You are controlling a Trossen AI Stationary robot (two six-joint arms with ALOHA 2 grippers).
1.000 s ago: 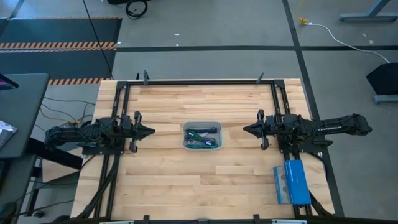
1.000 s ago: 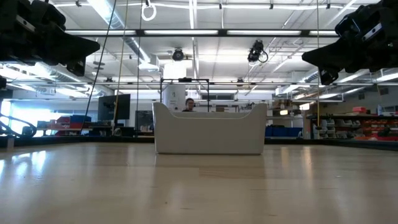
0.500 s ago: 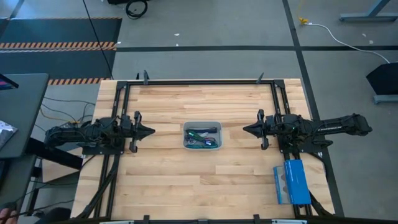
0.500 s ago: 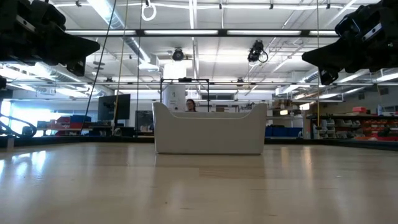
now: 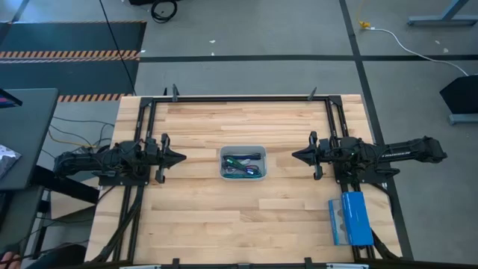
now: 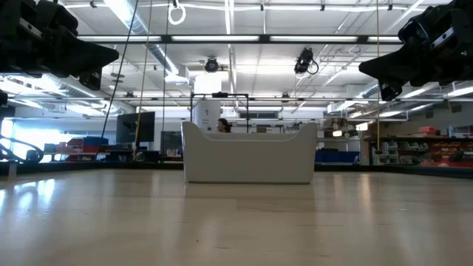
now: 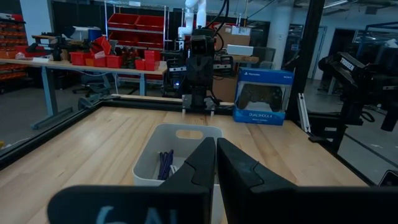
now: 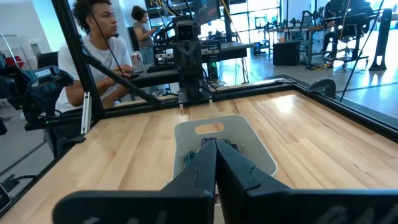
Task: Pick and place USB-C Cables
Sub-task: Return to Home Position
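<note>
The USB-C cables (image 5: 242,167) lie as a small heap of green, purple-blue and pale bundles inside a white bin (image 5: 242,150) at the middle of the table. A purple-blue bundle (image 7: 165,163) shows over the bin's wall in the left wrist view. My left gripper (image 5: 181,158) hovers shut above the table, left of the bin, pointing at it. My right gripper (image 5: 294,155) hovers shut to the bin's right, also pointing at it. In the low view the bin (image 6: 249,152) stands between both raised grippers.
A blue game-controller box (image 5: 349,217) lies at the table's near right corner. A black metal frame (image 5: 243,97) runs along the far edge and both sides. People sit beyond the table's left side (image 8: 93,46). Bare wood surrounds the bin.
</note>
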